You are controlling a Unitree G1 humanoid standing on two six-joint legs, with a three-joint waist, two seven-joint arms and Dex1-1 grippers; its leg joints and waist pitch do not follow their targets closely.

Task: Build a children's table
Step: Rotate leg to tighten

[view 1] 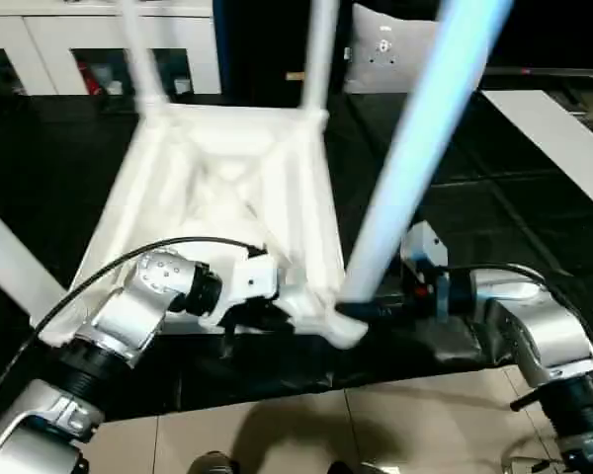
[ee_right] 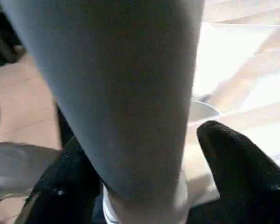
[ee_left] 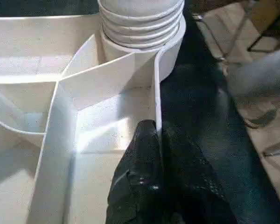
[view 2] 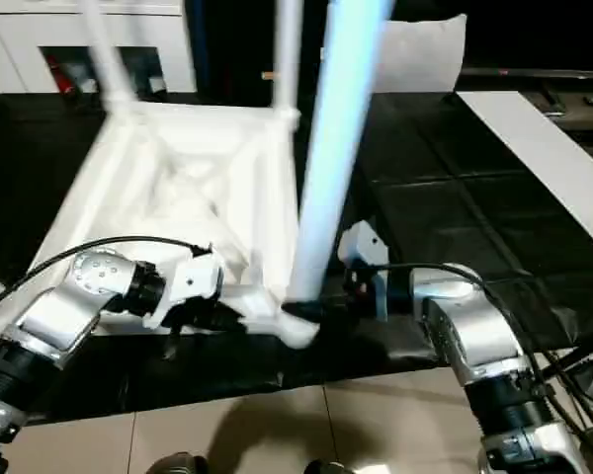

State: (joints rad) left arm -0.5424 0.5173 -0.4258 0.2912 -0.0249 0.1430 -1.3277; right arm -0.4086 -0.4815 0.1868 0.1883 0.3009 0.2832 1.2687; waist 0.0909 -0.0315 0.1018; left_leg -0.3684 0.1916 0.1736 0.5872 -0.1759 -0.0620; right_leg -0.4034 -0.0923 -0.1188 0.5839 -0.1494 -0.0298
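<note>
Left gripper (ee_left: pixel 158 154) is pinched shut on the thin rim wall of the upturned children's table (view 1: pixel 227 188), just beside the near corner socket. Right gripper (ee_right: pixel 144 186) reaches in from the opposite side, its two black fingers (ee_right: pixel 238 163) spread around the leg (view 1: pixel 415 148) that stands in that socket.

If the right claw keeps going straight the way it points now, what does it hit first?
The leg. It stands between the right claw's two fingers, at the foot where it enters the corner socket of the tabletop. Going on should press the claw's palm against it, though depth is unclear.
</note>
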